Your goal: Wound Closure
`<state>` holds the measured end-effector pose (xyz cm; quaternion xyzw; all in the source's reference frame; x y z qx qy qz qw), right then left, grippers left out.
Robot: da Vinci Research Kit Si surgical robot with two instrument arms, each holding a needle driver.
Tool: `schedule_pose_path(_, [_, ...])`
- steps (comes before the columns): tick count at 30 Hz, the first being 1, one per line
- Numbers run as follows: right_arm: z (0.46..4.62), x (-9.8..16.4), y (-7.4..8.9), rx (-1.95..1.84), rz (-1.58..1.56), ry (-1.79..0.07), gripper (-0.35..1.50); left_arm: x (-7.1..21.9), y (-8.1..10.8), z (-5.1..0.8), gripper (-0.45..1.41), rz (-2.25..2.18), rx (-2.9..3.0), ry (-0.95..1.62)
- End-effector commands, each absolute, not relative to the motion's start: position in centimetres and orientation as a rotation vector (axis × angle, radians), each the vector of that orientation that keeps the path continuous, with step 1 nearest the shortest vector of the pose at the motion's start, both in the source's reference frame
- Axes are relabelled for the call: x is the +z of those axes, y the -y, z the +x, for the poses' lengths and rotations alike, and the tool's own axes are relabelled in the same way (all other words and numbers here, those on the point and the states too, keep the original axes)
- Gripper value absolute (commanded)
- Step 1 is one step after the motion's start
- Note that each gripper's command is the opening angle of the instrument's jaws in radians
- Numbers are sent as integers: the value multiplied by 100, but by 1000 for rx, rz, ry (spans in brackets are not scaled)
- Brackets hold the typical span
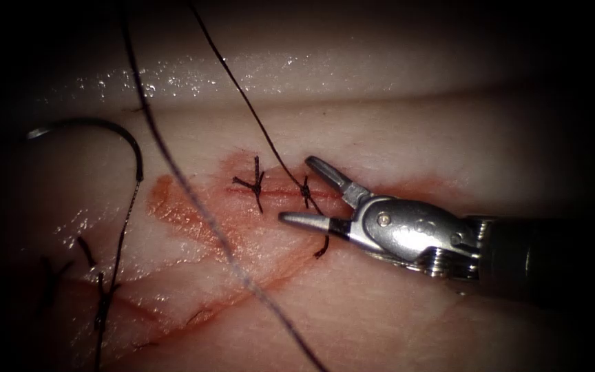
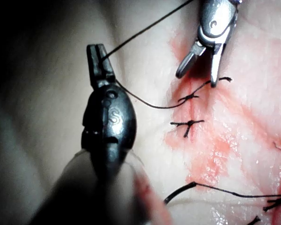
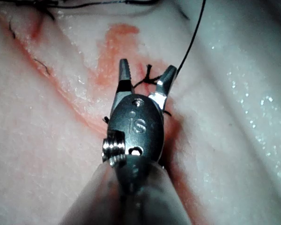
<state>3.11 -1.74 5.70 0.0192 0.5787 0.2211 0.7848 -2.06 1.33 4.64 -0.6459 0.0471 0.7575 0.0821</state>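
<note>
Left pincer (image 2: pixel 97 58) grips thread (image 2: pixel 145 26) (right pincer (image 1: pixel 297 193) agape, empty).

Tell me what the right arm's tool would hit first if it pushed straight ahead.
Probably the dark knotted stitch on the cut: the right arm's silver tool, jaws open and empty, straddles it. Height above the pale tissue is unclear.

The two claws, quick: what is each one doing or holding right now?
Left claw: shut on the thread.
Right claw: open, holding nothing, jaws astride a knot on the cut.
Needle: lying free on the tissue, left of the cut.
</note>
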Motion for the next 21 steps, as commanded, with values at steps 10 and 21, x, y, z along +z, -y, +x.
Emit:
schedule_pose_path(10, [334, 605, 165, 467, -1, -1199, 110, 441, -116, -231, -45, -1935, 2275, -149])
schedule_pose_path(21, [352, 618, 152, 477, -15, -1195, 110, 431, -106, -246, -45, -1942, 2279, -147])
